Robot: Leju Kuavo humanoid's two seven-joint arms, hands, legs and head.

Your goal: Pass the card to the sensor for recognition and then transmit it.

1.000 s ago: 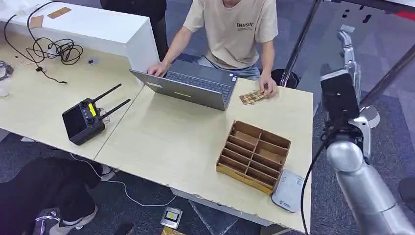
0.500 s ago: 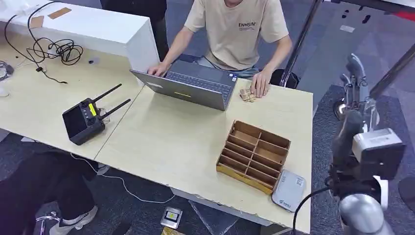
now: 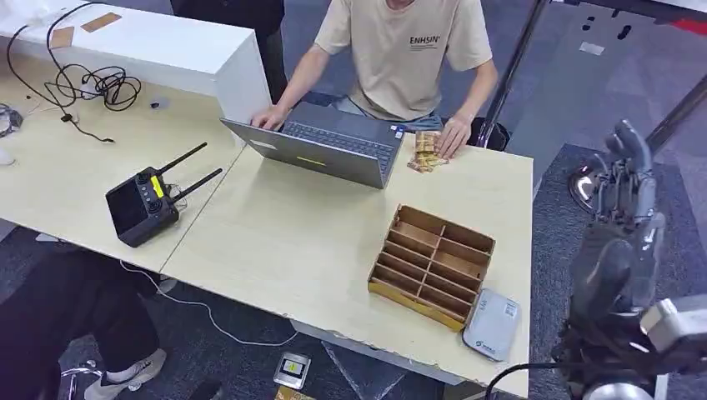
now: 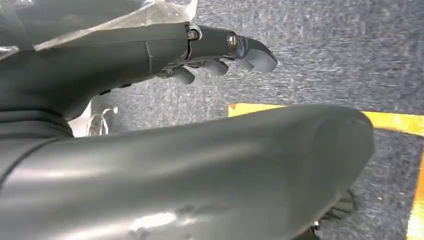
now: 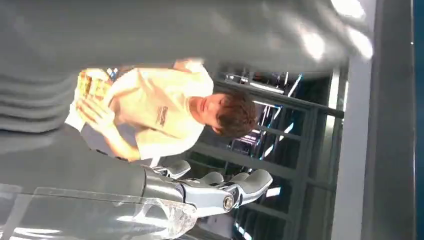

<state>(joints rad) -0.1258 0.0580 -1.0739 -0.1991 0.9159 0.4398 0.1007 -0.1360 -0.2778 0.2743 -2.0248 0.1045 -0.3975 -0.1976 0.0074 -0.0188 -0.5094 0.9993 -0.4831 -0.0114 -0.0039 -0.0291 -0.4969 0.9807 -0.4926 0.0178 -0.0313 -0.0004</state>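
Observation:
A stack of brown cards [image 3: 425,152] stands at the table's far edge beside the laptop, and a person's hand [image 3: 454,136] holds it; the cards [image 5: 91,84] also appear in the right wrist view. A grey-white flat sensor [image 3: 492,325] lies at the table's near right corner, next to a wooden divided tray [image 3: 433,262]. My right hand [image 3: 629,177] is raised off the table's right side with fingers [image 5: 235,185] stretched out and nothing in them. My left hand [image 4: 220,50] hangs over the carpet, holding nothing, its fingers loosely apart.
An open laptop [image 3: 321,146] sits in front of the seated person. A black remote controller [image 3: 142,204] with two antennas lies on the left. Cables [image 3: 92,83] and a white box [image 3: 167,42] are at the far left. Dark slanted poles [image 3: 517,62] stand right of the person.
My right arm has swung round, and its hand has moved across the space right of the table. The person has gathered the spread cards into a stack and tipped them up.

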